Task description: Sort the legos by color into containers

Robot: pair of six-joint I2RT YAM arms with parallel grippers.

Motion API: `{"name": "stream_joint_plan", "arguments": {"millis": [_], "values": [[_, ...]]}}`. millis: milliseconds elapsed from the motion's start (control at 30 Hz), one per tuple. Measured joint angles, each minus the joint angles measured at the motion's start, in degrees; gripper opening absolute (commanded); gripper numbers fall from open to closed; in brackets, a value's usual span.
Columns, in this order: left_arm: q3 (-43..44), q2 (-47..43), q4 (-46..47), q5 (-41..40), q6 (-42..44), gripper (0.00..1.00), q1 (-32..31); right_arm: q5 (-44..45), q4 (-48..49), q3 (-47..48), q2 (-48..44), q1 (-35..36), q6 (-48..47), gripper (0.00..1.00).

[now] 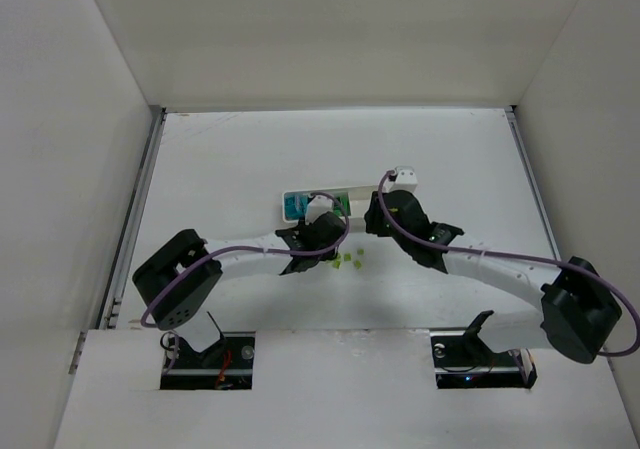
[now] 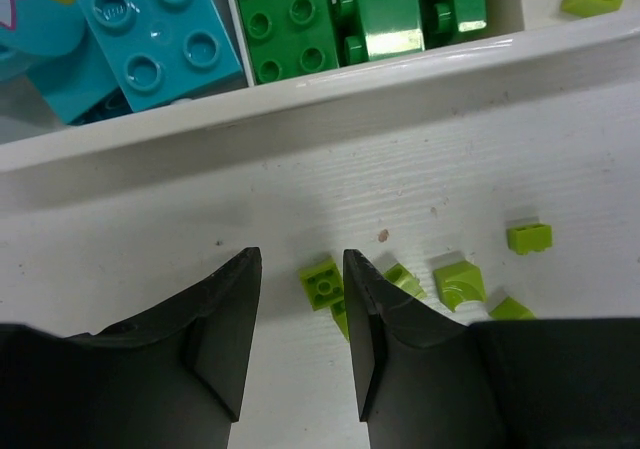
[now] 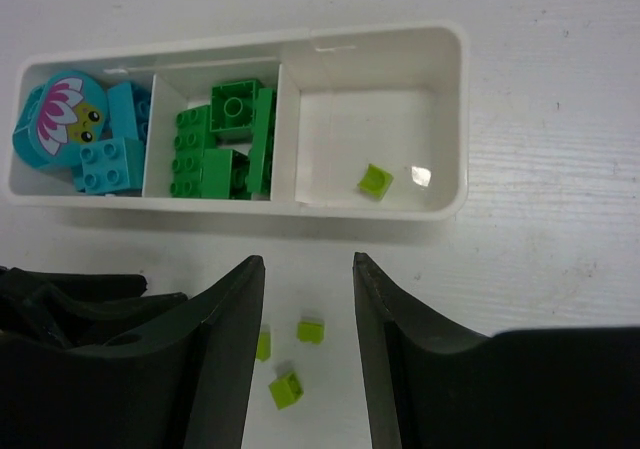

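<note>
The white tray (image 3: 440, 204) has three compartments. The left one holds cyan-blue bricks (image 3: 105, 159), the middle one green bricks (image 3: 225, 149), the right one a single yellow-green piece (image 3: 376, 180). Several tiny yellow-green pieces (image 1: 350, 260) lie on the table in front of the tray. My left gripper (image 2: 300, 269) is open, low over the table, with one yellow-green piece (image 2: 322, 283) between its fingers by the right finger. My right gripper (image 3: 308, 269) is open and empty by the tray's right end. In the left wrist view the cyan bricks (image 2: 160, 34) and green bricks (image 2: 350, 19) lie beyond the tray wall.
The tray's near wall (image 2: 300, 109) stands just beyond my left fingers. White enclosure walls surround the table (image 1: 250, 149). Both arms meet near the tray at the table's middle (image 1: 330, 204).
</note>
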Motion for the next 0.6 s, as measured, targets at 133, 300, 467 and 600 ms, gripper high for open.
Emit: {"name": "stream_joint_plan", "arguments": {"millis": [133,300,467,600], "values": [[0.0,0.7,-0.9,-0.7,-0.8,0.36,-0.6,0.0,0.6,-1.0,-1.0,0.0,0.3,0.46],[0.7,2.1,-0.9,-1.0,-1.4,0.36,-1.4,0.0,1.1,-2.4,-3.6,0.0,0.9,0.47],[1.2,3.6,-0.7,-1.4,-1.5,0.30,-1.6,0.0,2.3,-3.9,-5.5,0.0,1.1,0.47],[1.4,3.9,-0.7,-1.9,-1.6,0.18,-1.6,-0.2,2.6,-4.9,-5.7,0.0,1.3,0.47]]}}
